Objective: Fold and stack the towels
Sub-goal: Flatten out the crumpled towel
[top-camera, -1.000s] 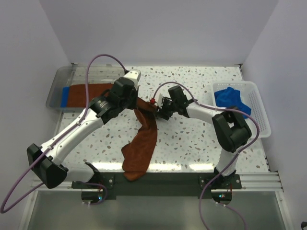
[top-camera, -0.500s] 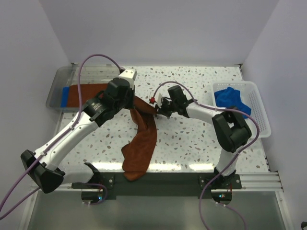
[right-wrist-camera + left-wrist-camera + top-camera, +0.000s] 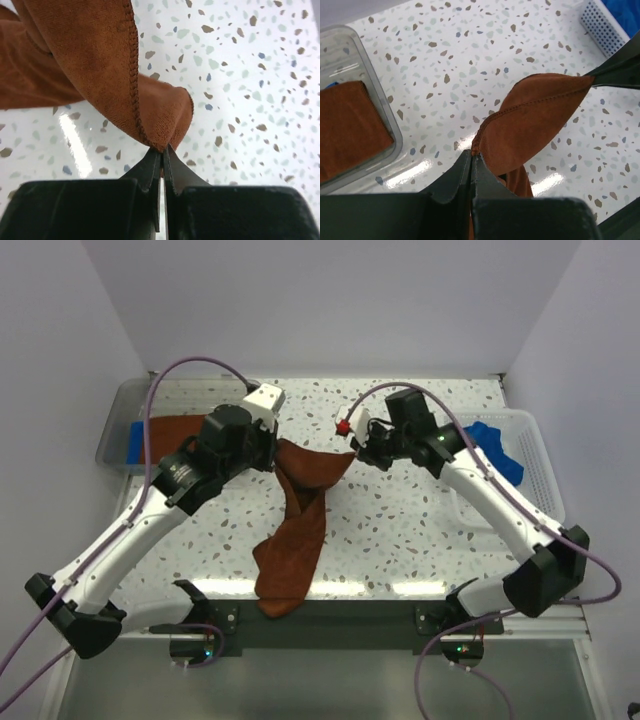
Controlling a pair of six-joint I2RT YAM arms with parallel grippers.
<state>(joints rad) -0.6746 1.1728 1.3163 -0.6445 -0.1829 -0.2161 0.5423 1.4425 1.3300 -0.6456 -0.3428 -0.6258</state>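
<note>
Rust-brown towel: soft nap, stitched hem along the edge. It is raised over the middle of the speckled counter, with its top edge stretched from the left hand across to the right hand. Below that edge the cloth twists into a long tail that runs down the counter to the near edge.

Left hand: fingers pressed together, clamped on the towel's left corner.
Right hand: fingers pressed together, pinching the towel's right corner at the hem.

Clear tray, far left of counter: holds a folded brown towel lying flat, with a blue cloth at its left end. Which of the two lies on top cannot be told.

White mesh basket, right edge of counter: holds a crumpled blue towel, partly hidden behind the right arm.
</note>
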